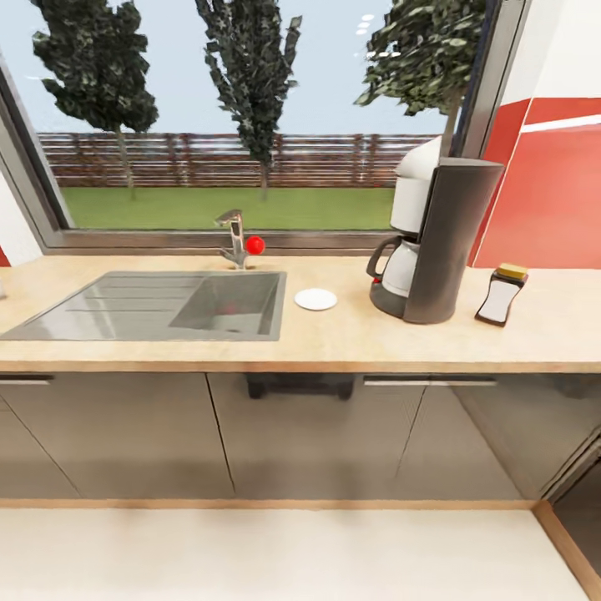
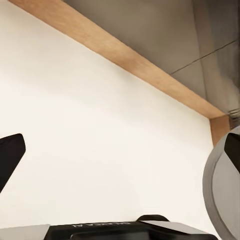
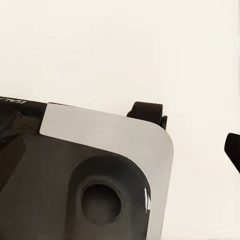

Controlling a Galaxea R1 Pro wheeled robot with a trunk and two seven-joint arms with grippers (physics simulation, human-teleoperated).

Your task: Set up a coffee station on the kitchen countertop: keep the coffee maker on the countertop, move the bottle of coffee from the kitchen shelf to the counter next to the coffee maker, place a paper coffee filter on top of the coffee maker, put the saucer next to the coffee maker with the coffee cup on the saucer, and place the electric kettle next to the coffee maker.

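Head view — sink basin bare.

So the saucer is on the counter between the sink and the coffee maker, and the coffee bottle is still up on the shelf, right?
Not quite. The head view shows the bottle of coffee already on the kitchen countertop, beside the coffee maker. The saucer does sit between sink and coffee maker.

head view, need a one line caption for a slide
Saucer, coffee maker and bottle of coffee on the kitchen countertop beside the sink.
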